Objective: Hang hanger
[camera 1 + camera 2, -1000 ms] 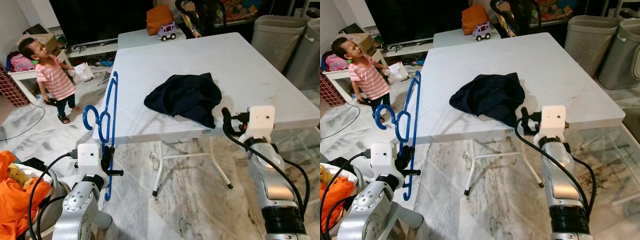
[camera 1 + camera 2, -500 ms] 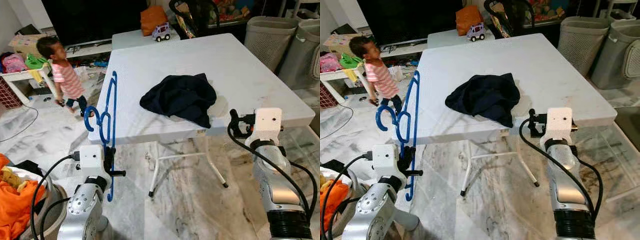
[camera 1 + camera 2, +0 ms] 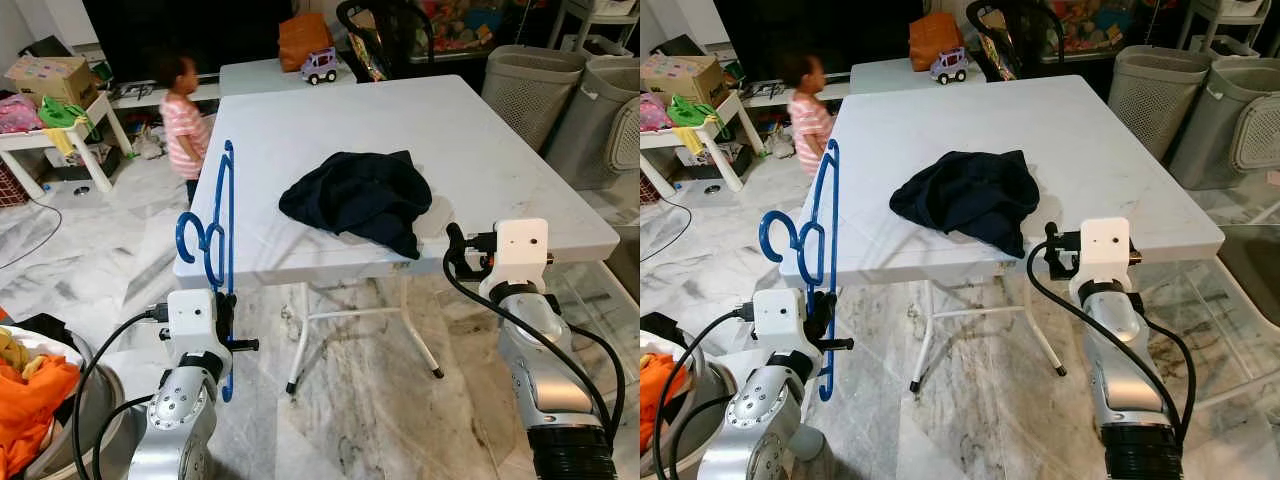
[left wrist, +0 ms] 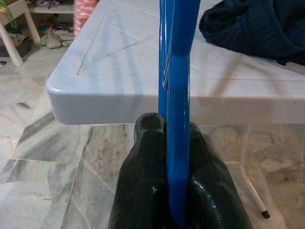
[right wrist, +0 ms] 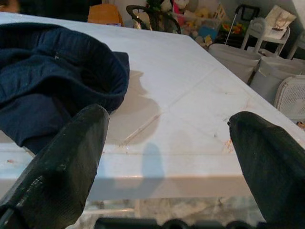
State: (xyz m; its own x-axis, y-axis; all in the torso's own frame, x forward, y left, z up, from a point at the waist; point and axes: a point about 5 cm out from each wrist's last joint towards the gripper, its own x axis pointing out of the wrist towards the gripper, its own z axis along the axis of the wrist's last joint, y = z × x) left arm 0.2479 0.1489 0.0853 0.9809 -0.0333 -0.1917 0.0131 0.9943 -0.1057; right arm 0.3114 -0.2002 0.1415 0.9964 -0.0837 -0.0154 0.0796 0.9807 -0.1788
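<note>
Left eye view: we note the camera has drawn back; left end effector (image 3: 222, 330) still clamps the blue plastic hanger (image 3: 218, 232) upright beside the white desk (image 3: 500, 150). Right end effector (image 5: 167, 157) gapes empty near the dark garment (image 3: 360, 195). Hanging not begun.

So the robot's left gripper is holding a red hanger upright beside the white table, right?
Not quite: the hanger is blue, not red, as the left eye view shows. The left gripper does hold it upright beside the white table.
</note>
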